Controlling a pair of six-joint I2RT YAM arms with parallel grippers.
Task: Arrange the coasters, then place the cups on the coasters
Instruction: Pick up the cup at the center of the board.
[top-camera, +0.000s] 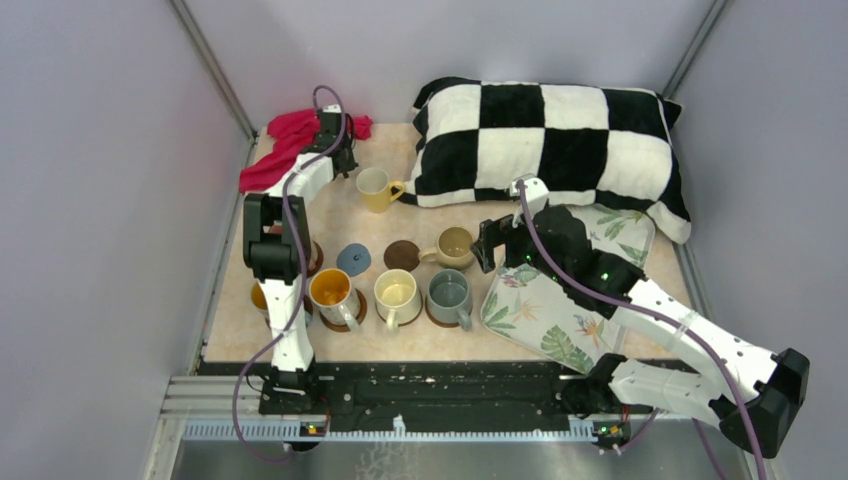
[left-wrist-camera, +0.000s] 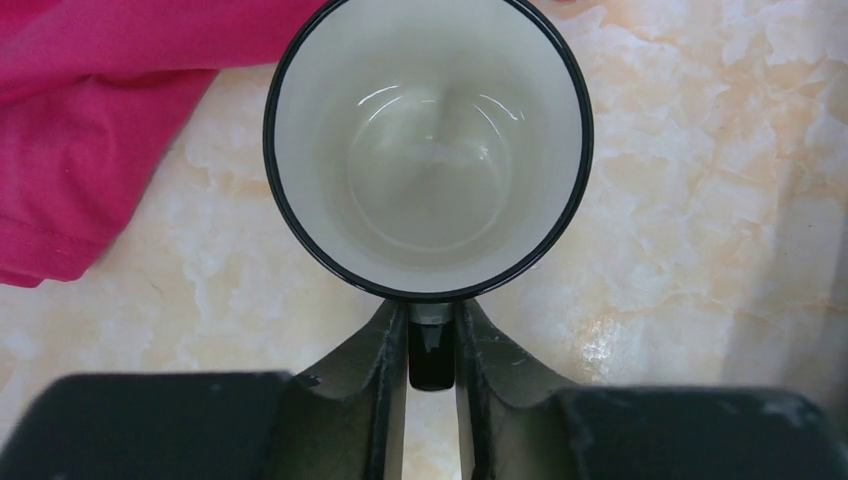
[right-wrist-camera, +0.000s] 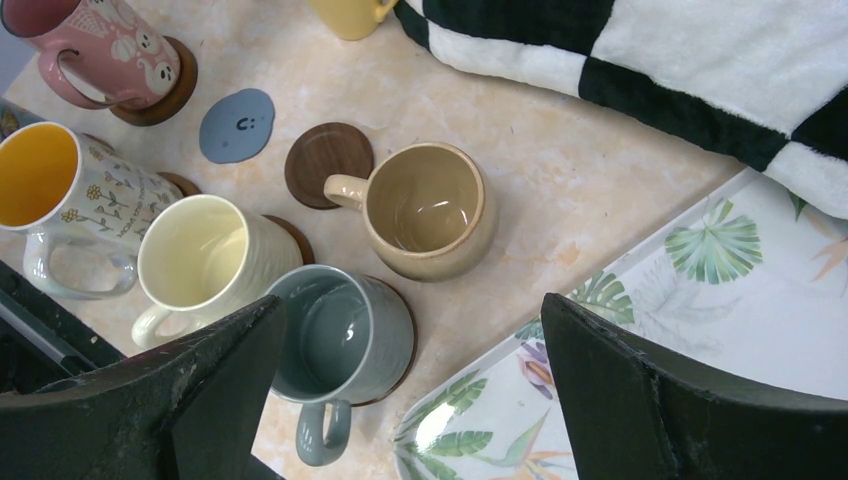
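Gripped only by its thin handle (left-wrist-camera: 432, 365), the white cup (left-wrist-camera: 430, 150) could pivot and tip as I lift it, or drag the red cloth (left-wrist-camera: 90, 130) just beside it at the surface's far left corner. My left fingers (left-wrist-camera: 380, 360) are clamped on that handle, though perhaps shallowly. My right fingers (right-wrist-camera: 220, 390) stand wide apart, empty, above and just right of the tan cup (right-wrist-camera: 340, 335).
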